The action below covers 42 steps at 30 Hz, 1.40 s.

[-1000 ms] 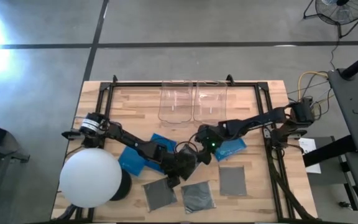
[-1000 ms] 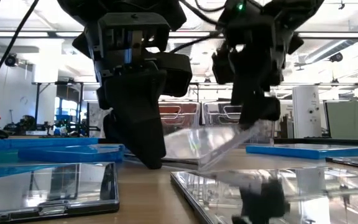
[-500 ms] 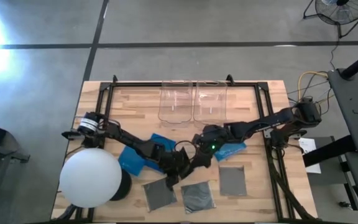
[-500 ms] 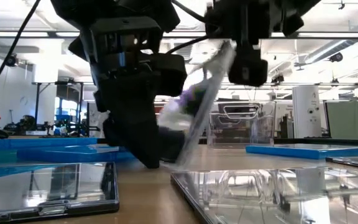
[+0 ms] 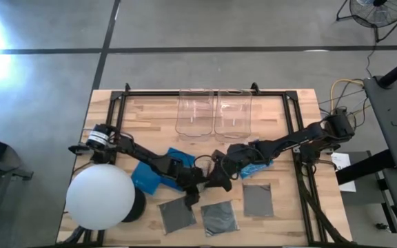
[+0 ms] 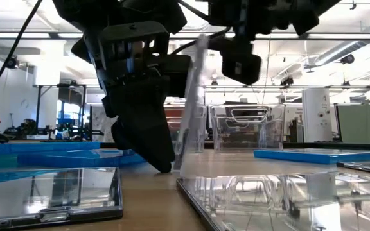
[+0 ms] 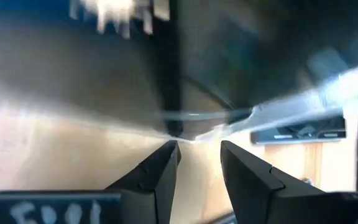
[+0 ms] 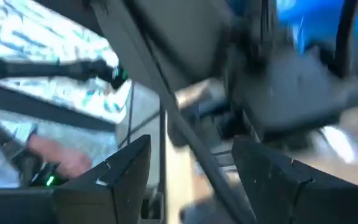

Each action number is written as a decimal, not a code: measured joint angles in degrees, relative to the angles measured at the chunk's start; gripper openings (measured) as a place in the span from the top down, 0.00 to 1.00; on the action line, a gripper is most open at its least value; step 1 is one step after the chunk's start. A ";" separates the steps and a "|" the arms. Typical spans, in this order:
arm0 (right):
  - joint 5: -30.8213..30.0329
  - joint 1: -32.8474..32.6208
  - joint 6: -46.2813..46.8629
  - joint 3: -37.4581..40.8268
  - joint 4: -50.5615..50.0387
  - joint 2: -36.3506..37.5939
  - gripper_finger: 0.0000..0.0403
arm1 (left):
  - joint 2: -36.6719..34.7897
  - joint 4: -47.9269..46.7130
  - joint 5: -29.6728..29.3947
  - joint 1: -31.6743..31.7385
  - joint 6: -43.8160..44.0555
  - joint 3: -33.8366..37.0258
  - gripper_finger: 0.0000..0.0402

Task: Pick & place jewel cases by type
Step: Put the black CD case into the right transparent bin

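Observation:
A dark, glossy jewel case [image 6: 191,102] stands almost upright on its lower edge at the table's middle, between my two grippers. My left gripper [image 5: 197,184] points down at the table beside that lower edge, fingers slightly open. My right gripper [image 5: 219,173] is up at the case's top half, open, with the case passing edge-on between its fingers [image 8: 185,143]. Two blue cases [image 5: 154,172] lie flat under my left arm. A third blue one [image 5: 257,164] lies under my right arm. Three dark grey cases [image 5: 219,217] lie flat along the near edge. My left gripper comes steeply from above, and one fingertip [image 6: 164,165] stands against the case's lower edge [image 6: 176,171], which rests on the table. Nothing is pinched between its fingers. My right gripper has a finger [image 6: 239,64] against the case's upper part [image 6: 199,58] on the side toward the table's right. The case runs slantwise through the gap. Whether the other finger touches it I cannot tell.
Two clear plastic bins [image 5: 197,114] [image 5: 233,114] stand side by side at the far edge. A large white sphere [image 5: 100,196] sits at the near left corner. A black frame [image 5: 205,91] runs round the table's far part. Bare wood shows left of the bins.
My right gripper has risen and moved toward my left gripper. The case has tipped from a low slant to nearly upright: its raised edge swung up, while its lower edge stayed on the table beside the left fingertips.

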<state>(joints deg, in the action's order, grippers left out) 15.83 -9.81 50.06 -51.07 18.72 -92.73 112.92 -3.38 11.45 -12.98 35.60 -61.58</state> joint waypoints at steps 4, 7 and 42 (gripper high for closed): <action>-7.64 -0.53 0.68 0.32 4.62 -1.09 0.44 | 0.00 0.42 -0.08 0.11 -0.54 0.17 0.72; -9.29 -1.05 2.23 1.11 6.68 -1.39 0.44 | 0.00 0.94 -0.18 0.04 -0.48 0.97 0.72; -12.54 -12.45 38.09 5.55 -33.99 -3.46 0.44 | 0.70 7.31 1.98 2.44 -4.19 -1.77 0.72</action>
<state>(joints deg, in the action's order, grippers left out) 3.29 -22.26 88.15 -45.52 -15.27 -96.19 113.62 3.93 13.43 -10.54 31.41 -63.35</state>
